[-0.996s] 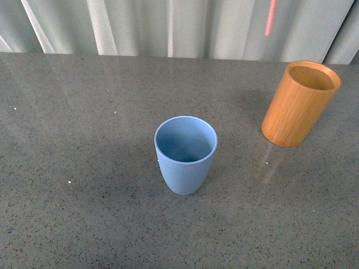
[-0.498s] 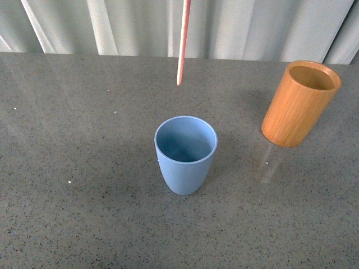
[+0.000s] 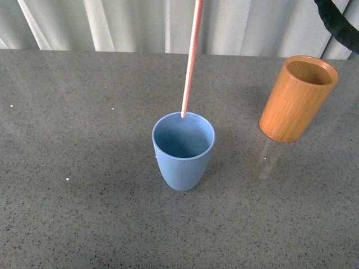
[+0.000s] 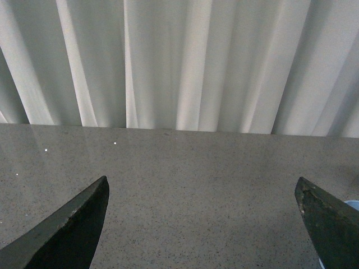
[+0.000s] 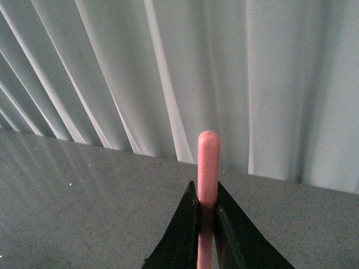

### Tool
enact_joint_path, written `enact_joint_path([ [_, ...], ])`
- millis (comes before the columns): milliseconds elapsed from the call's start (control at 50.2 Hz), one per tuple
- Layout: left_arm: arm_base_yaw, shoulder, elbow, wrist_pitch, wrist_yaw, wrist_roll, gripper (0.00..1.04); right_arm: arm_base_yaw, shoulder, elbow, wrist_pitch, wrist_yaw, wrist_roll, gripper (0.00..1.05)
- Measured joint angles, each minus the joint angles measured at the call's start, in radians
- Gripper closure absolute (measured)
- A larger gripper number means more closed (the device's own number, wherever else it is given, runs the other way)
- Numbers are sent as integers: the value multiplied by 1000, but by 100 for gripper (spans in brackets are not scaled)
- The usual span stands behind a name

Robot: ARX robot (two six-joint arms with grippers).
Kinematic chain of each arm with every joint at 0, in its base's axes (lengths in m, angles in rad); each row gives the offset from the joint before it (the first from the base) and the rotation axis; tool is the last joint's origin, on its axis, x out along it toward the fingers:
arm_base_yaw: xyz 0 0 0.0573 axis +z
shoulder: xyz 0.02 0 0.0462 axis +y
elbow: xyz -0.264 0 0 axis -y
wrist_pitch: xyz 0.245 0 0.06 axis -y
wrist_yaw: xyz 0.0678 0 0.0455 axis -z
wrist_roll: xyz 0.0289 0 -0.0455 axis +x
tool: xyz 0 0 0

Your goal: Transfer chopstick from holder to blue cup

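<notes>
The pale pink chopstick [image 3: 191,59] hangs nearly upright from the top of the front view, its lower tip at the far rim of the blue cup [image 3: 183,150], which stands mid-table. The orange-brown holder [image 3: 296,98] stands empty at the right. In the right wrist view my right gripper [image 5: 206,207] is shut on the chopstick [image 5: 208,162], whose rounded end sticks out past the black fingers. My left gripper [image 4: 203,193] is open over bare table, nothing between its fingers; a sliver of the blue cup [image 4: 353,205] shows at the frame's edge.
A grey speckled tabletop [image 3: 84,196] carries both cups. A pale pleated curtain [image 3: 134,22] runs along the far edge. A black cable [image 3: 339,22] crosses the top right corner of the front view.
The chopstick has moved left from above the holder and come down, its tip dropping from well above the table to the blue cup's rim. The front view has shifted slightly.
</notes>
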Motion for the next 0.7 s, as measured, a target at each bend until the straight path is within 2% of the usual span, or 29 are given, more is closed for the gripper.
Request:
enact_joint_path([
  [458, 0, 0, 0, 0, 0, 0, 7, -21, 18, -37, 28, -11, 3, 101],
  [697, 0, 0, 0, 0, 0, 0, 7, -21, 19, -38, 7, -26, 5, 63],
])
